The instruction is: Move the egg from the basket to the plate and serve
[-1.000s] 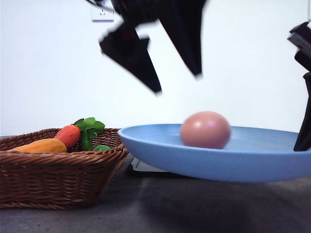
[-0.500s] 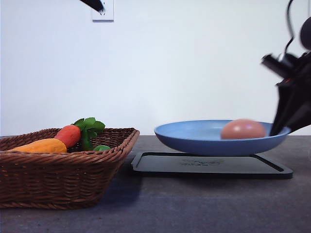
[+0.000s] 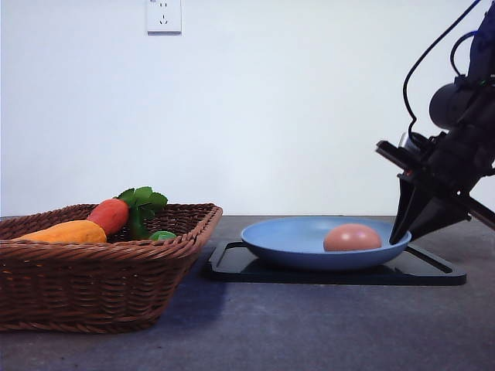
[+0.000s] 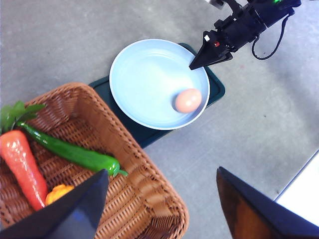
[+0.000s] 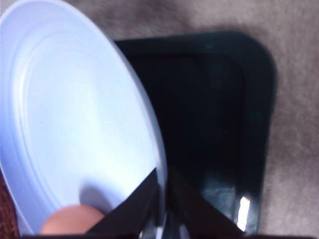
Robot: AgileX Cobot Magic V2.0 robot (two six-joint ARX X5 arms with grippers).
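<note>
The light-blue plate [image 3: 298, 241] rests on a black tray [image 3: 255, 267], with the brownish-pink egg [image 3: 352, 237] lying in its right half. My right gripper [image 3: 402, 230] is shut on the plate's right rim, its fingers angled down. In the right wrist view the fingers [image 5: 139, 209] pinch the plate [image 5: 75, 114] edge with the egg [image 5: 70, 223] just beside them. From high above, the left wrist view shows the plate [image 4: 149, 74], egg [image 4: 188, 100], right gripper [image 4: 199, 60] and wicker basket [image 4: 164, 199]. My left gripper [image 4: 159, 209] hangs open, holding nothing.
The basket [image 3: 93, 286] at front left holds an orange-red carrot toy [image 3: 108, 216] with green leaves, a yellow-orange vegetable [image 3: 62, 232] and a green pepper [image 4: 75, 154]. The tray [image 5: 214, 124] lies on grey table surface, right of the basket.
The right gripper has lowered the plate with the egg down onto the black tray. The egg has shifted a little leftward with the plate. The left arm left the front view.
</note>
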